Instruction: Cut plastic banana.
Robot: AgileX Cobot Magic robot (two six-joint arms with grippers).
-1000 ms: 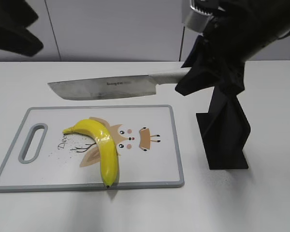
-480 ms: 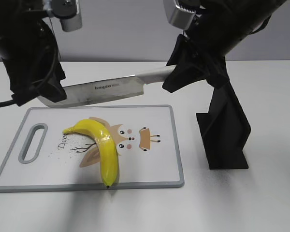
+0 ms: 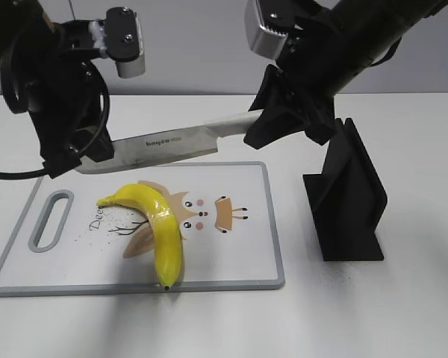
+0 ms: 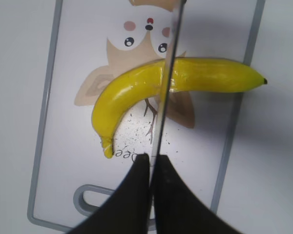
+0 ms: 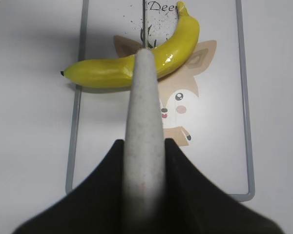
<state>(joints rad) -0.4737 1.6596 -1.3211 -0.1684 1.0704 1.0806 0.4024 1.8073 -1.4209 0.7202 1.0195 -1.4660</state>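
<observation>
While the right gripper (image 3: 263,128) clamps the pale handle of the knife (image 3: 164,142), the left gripper (image 3: 89,153) pinches the blade tip, so both arms carry the knife level above the cutting board (image 3: 239,246). Directly below and slightly forward of both grippers lies the banana (image 3: 160,224), flat on the board with its dark tip at the near edge. Seen from either wrist camera, the blade line crosses the banana's long axis near mid-length, roughly at right angles. Neither arm is clearly nearer; the cut appears to call for a straight joint descent.
</observation>
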